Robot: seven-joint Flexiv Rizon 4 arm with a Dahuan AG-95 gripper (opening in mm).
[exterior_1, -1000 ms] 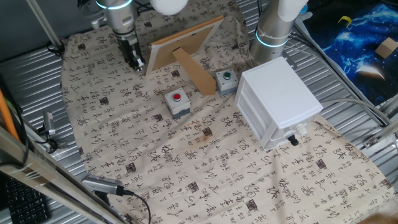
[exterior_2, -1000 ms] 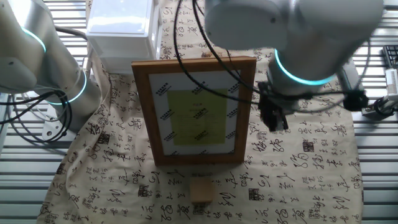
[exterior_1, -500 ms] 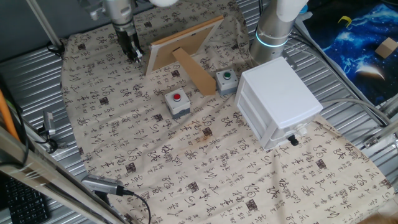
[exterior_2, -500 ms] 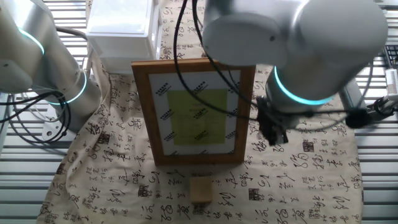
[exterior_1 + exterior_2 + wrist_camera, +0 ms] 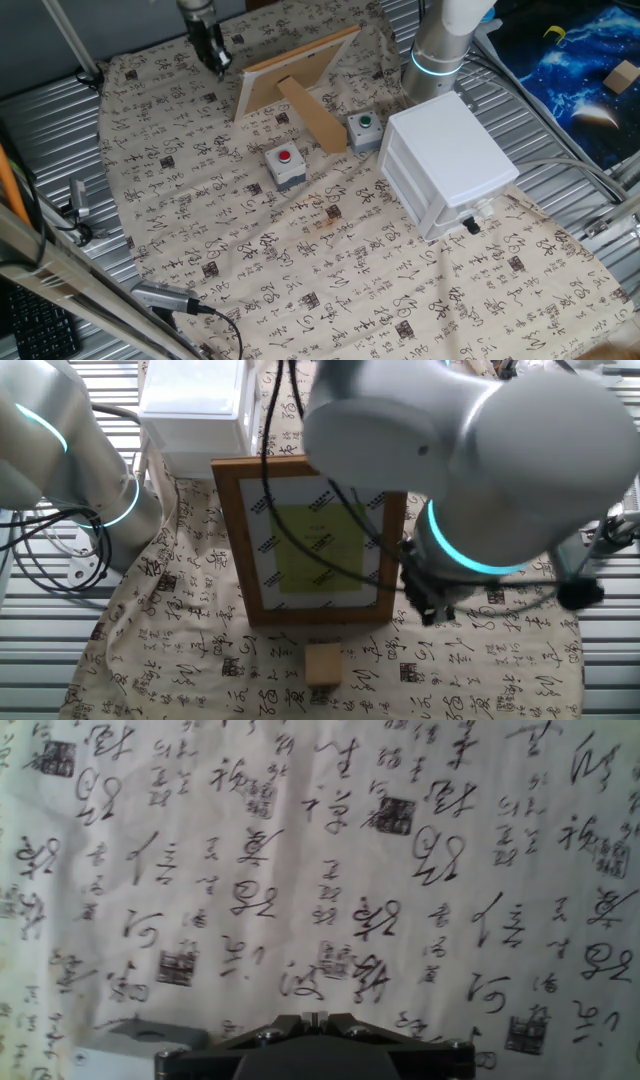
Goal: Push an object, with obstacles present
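Wooden block [image 5: 323, 663] sits on the cloth just in front of the frame [image 5: 312, 540], untouched. The gripper [image 5: 437, 605] hangs beside the frame's edge with fingers together, holding nothing. This looks like the approach step; next it must drop behind the block, clear of the frame.

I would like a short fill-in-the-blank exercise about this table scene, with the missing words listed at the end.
1. The small wooden block lies in front of the picture ____.
2. The button on the grey box next to the white cabinet is ____.
3. The other grey box has a ____ button.
4. The cloth on the table is printed with black ____.

Missing words: frame; green; red; characters
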